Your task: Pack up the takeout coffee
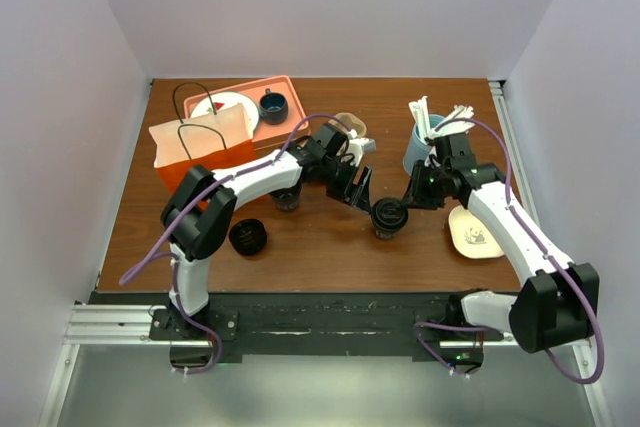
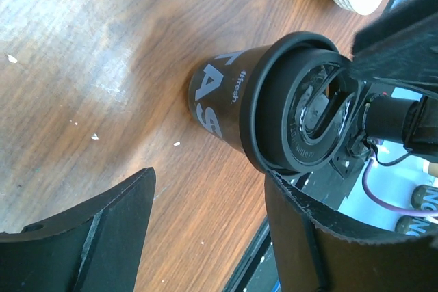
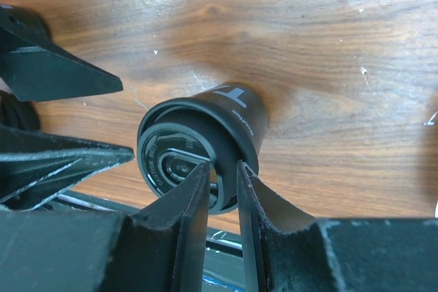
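On the wooden table (image 1: 320,247), the takeout coffee (image 1: 388,217) sits unpacked right of the orange bag (image 1: 195,152), right gripper (image 3: 222,169) at its lid, left gripper (image 2: 209,177) open.

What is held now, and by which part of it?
The right gripper is at the takeout coffee's lid, holding nothing; the left gripper is open, holding nothing.
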Available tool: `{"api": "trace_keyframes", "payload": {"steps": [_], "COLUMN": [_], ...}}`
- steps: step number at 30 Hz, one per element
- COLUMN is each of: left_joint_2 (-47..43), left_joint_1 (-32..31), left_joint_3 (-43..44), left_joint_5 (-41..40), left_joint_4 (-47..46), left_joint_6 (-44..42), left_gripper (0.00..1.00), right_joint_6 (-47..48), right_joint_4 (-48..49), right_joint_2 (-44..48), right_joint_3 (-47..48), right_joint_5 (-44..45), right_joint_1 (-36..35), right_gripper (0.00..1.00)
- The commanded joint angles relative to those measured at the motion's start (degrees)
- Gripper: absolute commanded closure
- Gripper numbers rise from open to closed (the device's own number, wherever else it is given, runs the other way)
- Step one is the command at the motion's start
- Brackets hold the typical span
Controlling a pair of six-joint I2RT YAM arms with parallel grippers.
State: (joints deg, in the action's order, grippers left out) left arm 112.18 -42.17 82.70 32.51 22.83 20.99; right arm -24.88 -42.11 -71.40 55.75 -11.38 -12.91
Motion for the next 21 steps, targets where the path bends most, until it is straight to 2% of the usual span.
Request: {"api": "trace_keyframes", "payload": {"steps": [1,5,12,17,21], "left_joint_2": [-1.7,-3.81,-6.36,-3.12,-1.62], "left_joint_1": [-0.19,-0.45,-4.66,-5.46,-5.55], "left_joint_3": [2.73,3.0,1.42,3.43,5.02], "left_joint_5": [-3.23,-6.4,-8.16,-7.55,-10.53], "left_joint_4": [-0.51,1.34,0.2,1.33,3.01], "left_joint_6": [0.45,3.07,8.97,9.16,7.57], "left_gripper": [0.3,0.3,0.29,0.31,0.32], "right_joint_6": [-2.1,-0.87,9.05,10.91,11.43], "right_joint_4": [-1.74,-2.19,-3.16,-1.58,0.18], "right_joint_2": [3.19,2.41,-1.9,-5.33,-7.0], "right_joint_3": [2.96,4.72,4.11,2.44,1.82], "right_joint_5": [3.11,4.96,-8.72,-16.56,-20.87], "right_joint_1": [-0.01,2.26,9.39,12.38,12.73], "right_gripper": [0.72,0.72,0.67,0.67,0.67]}}
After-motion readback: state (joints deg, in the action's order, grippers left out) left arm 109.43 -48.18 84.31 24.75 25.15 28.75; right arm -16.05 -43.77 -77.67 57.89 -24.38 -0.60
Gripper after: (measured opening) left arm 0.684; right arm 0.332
